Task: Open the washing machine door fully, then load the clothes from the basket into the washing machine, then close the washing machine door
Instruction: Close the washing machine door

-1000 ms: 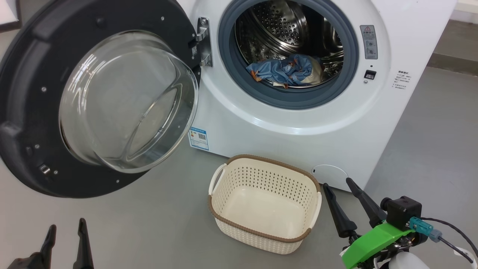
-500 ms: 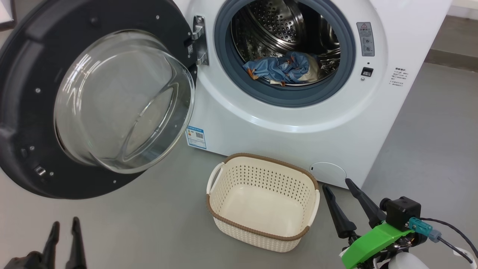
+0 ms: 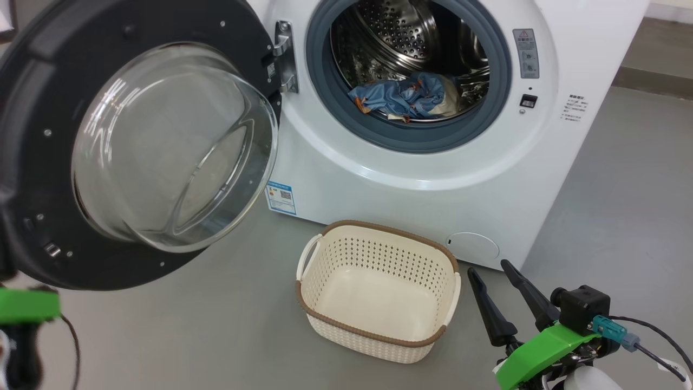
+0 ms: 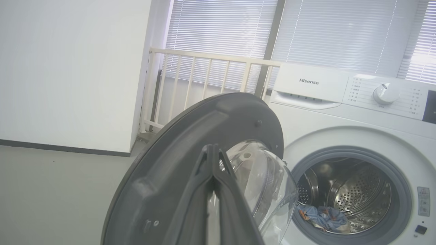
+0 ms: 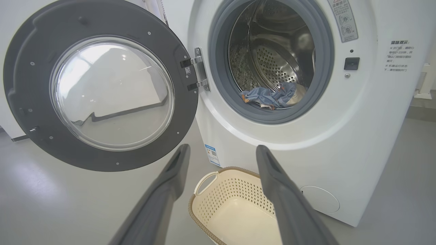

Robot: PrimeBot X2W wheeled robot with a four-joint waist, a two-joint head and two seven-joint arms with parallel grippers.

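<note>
Two left fingers pressed together; right fingers spread.

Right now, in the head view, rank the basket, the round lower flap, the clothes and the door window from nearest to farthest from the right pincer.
1. basket, just left of the right pincer; round lower flap, just above: too close to call.
2. clothes, up in the drum.
3. door window, far left.

surface: grey floor before me | standing on it: washing machine | basket just beside its front
</note>
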